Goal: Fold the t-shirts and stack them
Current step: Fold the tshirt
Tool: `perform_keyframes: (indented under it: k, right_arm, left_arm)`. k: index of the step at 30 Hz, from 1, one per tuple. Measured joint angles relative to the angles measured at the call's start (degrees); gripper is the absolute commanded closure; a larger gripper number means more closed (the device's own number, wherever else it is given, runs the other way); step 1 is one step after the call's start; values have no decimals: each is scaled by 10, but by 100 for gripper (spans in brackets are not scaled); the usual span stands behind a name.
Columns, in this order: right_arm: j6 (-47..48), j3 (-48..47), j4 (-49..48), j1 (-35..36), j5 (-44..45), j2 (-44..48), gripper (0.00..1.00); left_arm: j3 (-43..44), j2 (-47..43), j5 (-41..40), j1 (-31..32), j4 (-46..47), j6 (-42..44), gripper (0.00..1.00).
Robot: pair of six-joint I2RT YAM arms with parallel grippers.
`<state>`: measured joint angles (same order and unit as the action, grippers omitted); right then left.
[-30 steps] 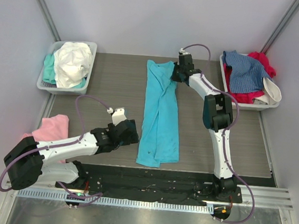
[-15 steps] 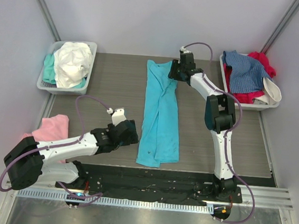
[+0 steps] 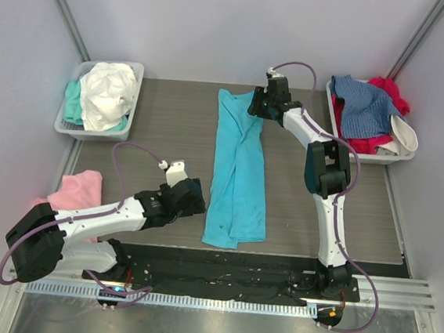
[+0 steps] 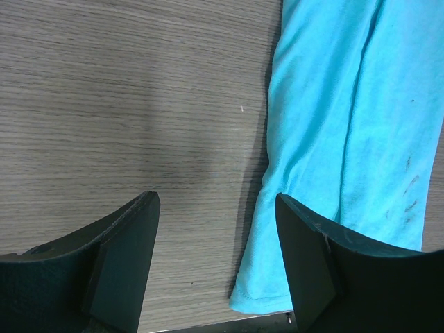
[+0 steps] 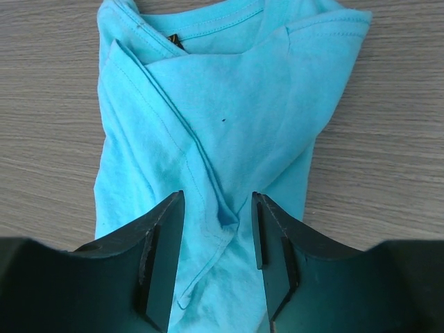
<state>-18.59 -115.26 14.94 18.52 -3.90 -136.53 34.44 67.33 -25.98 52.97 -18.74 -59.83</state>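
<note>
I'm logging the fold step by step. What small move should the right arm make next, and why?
Probably lower and close the right pincer on the turquoise t-shirt: its open fingers straddle a raised fold near the collar end, while the left pincer hangs open beside the near hem.

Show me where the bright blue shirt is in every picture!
Top external: the turquoise t-shirt lies as a long strip mid-table, collar at the far end.
Left wrist: the turquoise t-shirt shows only its hem end, down the right side.
Right wrist: the turquoise t-shirt shows its collar end, filling the middle.
Shared landmark: the grey wood-grain table lies under it in all three.
</note>
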Motion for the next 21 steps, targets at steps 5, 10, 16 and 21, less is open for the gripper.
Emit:
perform_keyframes:
  k: [5, 10, 16, 21]
  right_arm:
    - [-4, 0, -3, 0, -14, 0, 49]
    - [-9, 0, -5, 0, -18, 0, 49]
    - [-11, 0, -10, 0, -19, -5, 49]
    - [-13, 0, -12, 0, -23, -25, 50]
  left_arm:
    - [0, 0, 0, 0, 0, 0, 28]
    - [0, 0, 0, 0, 0, 0, 28]
    - [-2, 0, 0, 0, 0, -2, 28]
    - [-9, 0, -3, 0, 0, -3, 29]
